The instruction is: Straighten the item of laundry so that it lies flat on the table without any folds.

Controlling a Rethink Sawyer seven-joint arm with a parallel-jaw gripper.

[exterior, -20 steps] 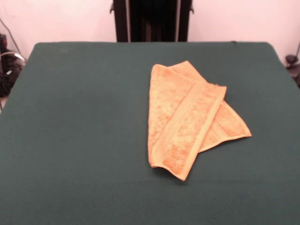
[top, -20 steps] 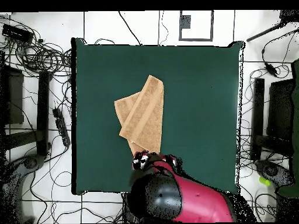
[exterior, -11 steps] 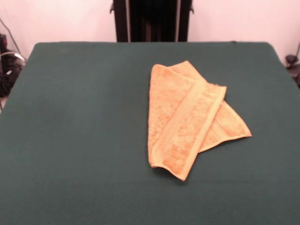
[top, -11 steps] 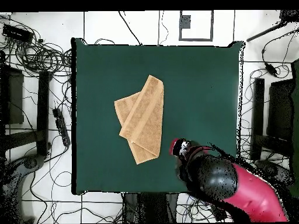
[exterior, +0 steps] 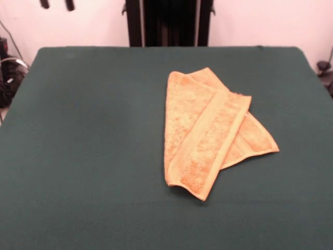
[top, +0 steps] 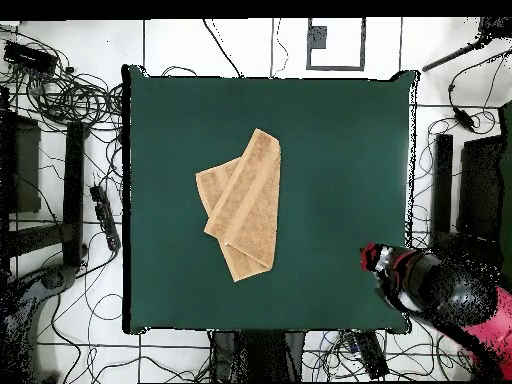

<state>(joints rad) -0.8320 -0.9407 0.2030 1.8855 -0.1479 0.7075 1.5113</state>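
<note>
Towel: the orange-tan towel point(exterior: 210, 133) lies on the green table point(exterior: 93, 146), a little to the right of the middle in the front view
Towel from above: in the overhead view the towel point(top: 243, 203) sits a bit left of the middle of the table point(top: 340, 150)
Folds: the towel is not flat; a long strip is folded over the top and runs slanted from the near left corner up to the right
Under layer: a lower layer pokes out on the right in the front view and ends in a pointy corner
Bands: woven stripes run along the folded strip
Near end: the near tip of the strip lifts a tiny bit and has a dark shadow under it
Gripper: the gripper point(top: 377, 259) hangs over the table corner on the robot's right, at the robot's edge, well apart from the towel
Gripper in front view: two small dark tips point(exterior: 56, 4) show at the very top left
Fingers: the two tips stand apart with a gap between them, and nothing is in them
Arm: the red and black arm point(top: 455, 300) reaches in from the bottom right of the overhead view
Floor: many black cables point(top: 60, 90) lie on the white floor around the table
</note>
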